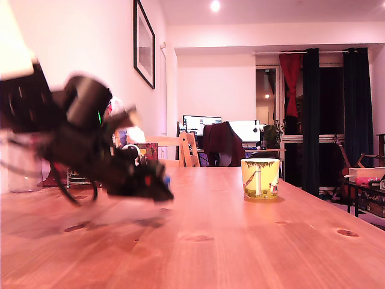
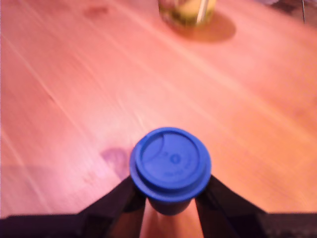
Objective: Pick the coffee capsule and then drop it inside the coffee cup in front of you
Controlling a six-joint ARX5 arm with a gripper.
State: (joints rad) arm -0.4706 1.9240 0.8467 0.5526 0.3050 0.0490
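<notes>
The claw [image 2: 171,201] is closed on the blue coffee capsule [image 2: 170,166]: in the wrist view its two dark fingers [image 2: 119,206] press against the capsule's body from either side, just under the wide round rim. The capsule's flat blue top faces the camera, and the wooden surface [image 2: 74,99] shows beneath it, though the wrist view alone does not settle whether the capsule touches the wood.

In the exterior view the arm [image 1: 78,138] is a dark, motion-blurred mass toward the exterior view's left of the coffee cup [image 1: 260,178], well apart from it. The claw's tip [image 1: 157,189] sits low, just above the surface [image 1: 240,247], with a faint shadow on the wood under it. A small glimpse of blue at the tip is probably the capsule, but the blur makes this uncertain.

The coffee cup is the short yellow-green mug with a white upright figure on its side and a dark band at the rim. It stands upright on the surface, alone. In the wrist view only its lower part [image 2: 187,11] shows, beyond the capsule with bare wood between them.

Behind the cup, a room with chairs, lit monitors [image 1: 201,124], dark curtains [image 1: 310,120] and a framed picture [image 1: 144,43] on the wall fills the background.
</notes>
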